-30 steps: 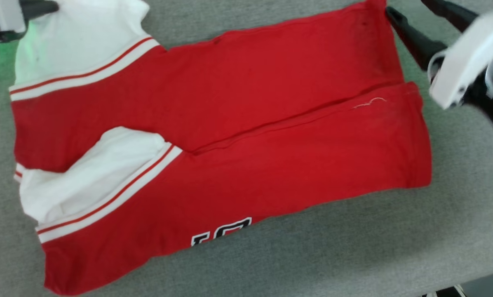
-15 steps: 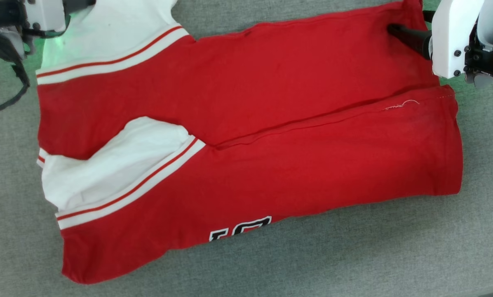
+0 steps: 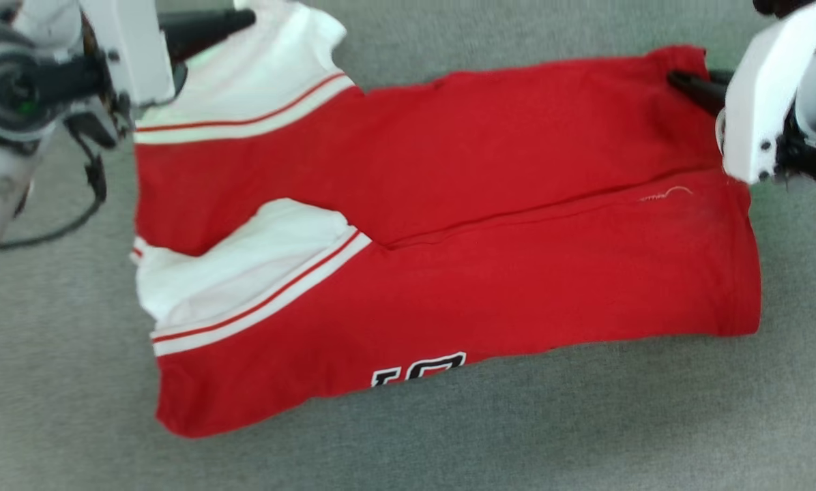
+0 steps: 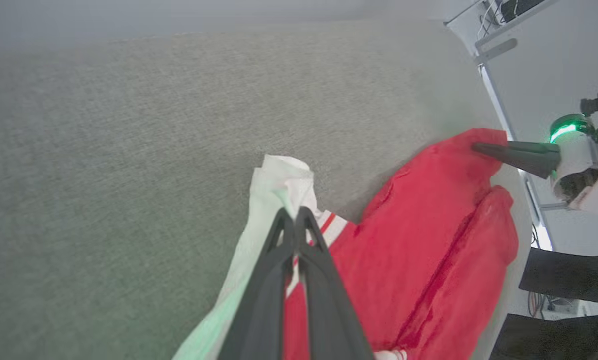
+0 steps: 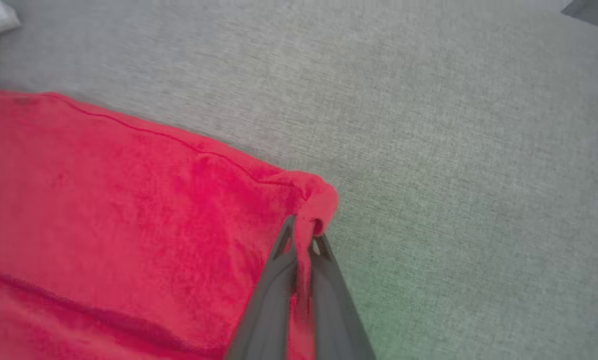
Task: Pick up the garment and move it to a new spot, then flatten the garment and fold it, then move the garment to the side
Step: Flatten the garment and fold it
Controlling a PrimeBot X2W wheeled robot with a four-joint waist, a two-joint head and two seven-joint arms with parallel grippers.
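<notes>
Grey woven surface (image 3: pixel 585 423) surrounds your folded red-and-white jersey garment (image 3: pixel 449 225); left gripper (image 4: pixel 294 215) clamps its far white sleeve (image 3: pixel 271 82), right gripper (image 5: pixel 304 227) pinches its far red corner (image 5: pixel 319 200).

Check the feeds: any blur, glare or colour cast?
Head view: jersey slightly blurred. Left wrist view: green cast on the sleeve by the left claw; far table hazy. Right wrist view: right claw blurred up close, green tint on table beside it.

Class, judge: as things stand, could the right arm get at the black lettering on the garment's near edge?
Probably not yet: the right end effector is shut on the garment at its far corner. The lettering lies uncovered; letting go would free the way.
</notes>
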